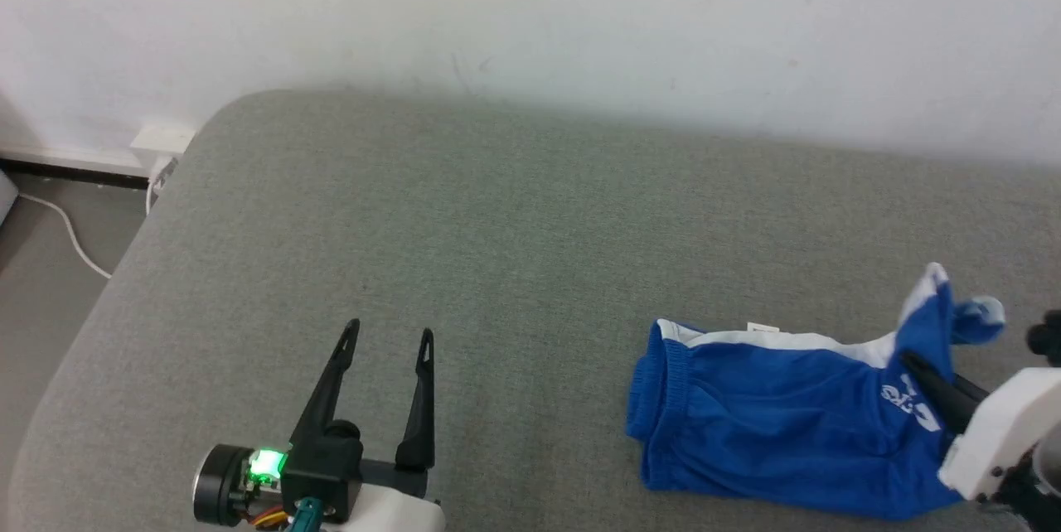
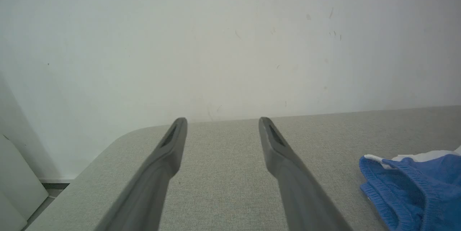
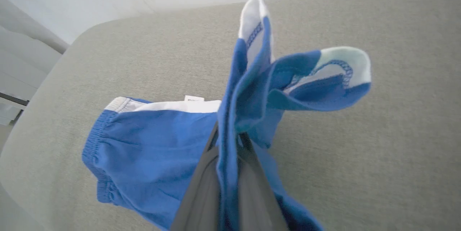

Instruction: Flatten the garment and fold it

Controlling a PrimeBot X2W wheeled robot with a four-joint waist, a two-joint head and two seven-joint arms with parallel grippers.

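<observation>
The garment (image 1: 771, 424), bright blue shorts with a white side stripe and white print, lies at the right on the grey cushion (image 1: 514, 250), its gathered waistband toward the left. My right gripper (image 1: 912, 364) is shut on the garment's leg hem at the far right, and the pinched cloth stands up above the fingers. In the right wrist view the fabric (image 3: 252, 80) is clamped between the two dark fingers (image 3: 201, 188) and fans out above them. My left gripper (image 1: 390, 337) is open at the lower left, apart from the garment (image 2: 414, 188), with nothing between its fingers (image 2: 277, 144).
A white wall (image 1: 530, 18) runs behind the cushion. The cushion's rounded left corner drops to the floor, where a white cable (image 1: 66, 234) and a wall socket (image 1: 162, 141) sit. Bare cushion lies between the left gripper and the garment.
</observation>
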